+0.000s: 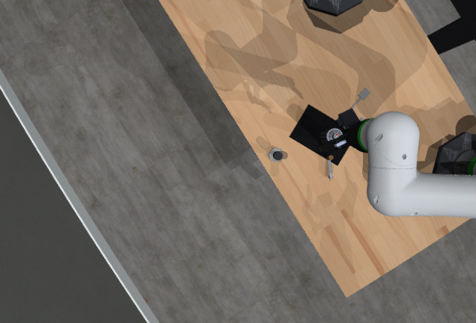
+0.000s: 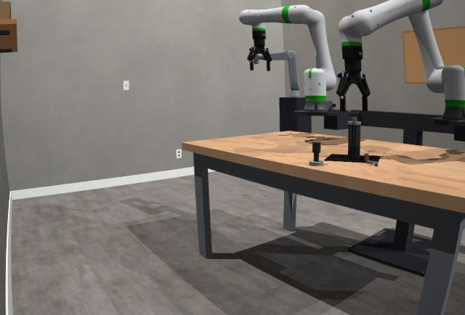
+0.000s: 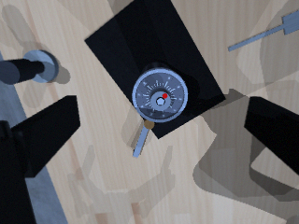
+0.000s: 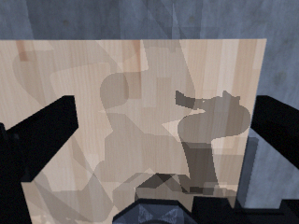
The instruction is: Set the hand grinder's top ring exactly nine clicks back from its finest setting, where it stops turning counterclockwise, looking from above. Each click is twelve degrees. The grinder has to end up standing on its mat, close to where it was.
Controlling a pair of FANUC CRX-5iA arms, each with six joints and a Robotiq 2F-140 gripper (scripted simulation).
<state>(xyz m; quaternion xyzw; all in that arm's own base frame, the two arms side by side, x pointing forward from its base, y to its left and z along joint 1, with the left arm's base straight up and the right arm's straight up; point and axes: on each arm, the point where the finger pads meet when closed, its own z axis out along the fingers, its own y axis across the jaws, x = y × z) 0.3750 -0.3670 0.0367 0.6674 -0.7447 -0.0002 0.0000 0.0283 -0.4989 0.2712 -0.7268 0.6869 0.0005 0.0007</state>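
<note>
The dark upright hand grinder point(image 1: 333, 135) point(image 2: 353, 142) stands on its black mat point(image 1: 307, 123) point(image 2: 333, 158) point(image 3: 135, 28). Its top ring point(image 3: 149, 80) faces up in the left wrist view, with a tick scale and a red dot right of the central nut. The ring's click setting cannot be read. My left gripper point(image 2: 353, 108) point(image 3: 162, 111) is open above the grinder, its fingertips higher than the grinder's top and wide to either side, touching nothing. My right gripper point(image 2: 259, 68) point(image 4: 163, 111) is open and empty, high above the table at the other arm's side.
A crank handle point(image 1: 330, 170) point(image 3: 141, 141) with a brown knob lies by the mat's corner. A black-topped piece with a round grey base point(image 1: 276, 154) point(image 2: 316, 162) stands near the table edge. A thin flat-headed tool point(image 1: 364, 94) point(image 3: 291, 24) lies on the mat's other side.
</note>
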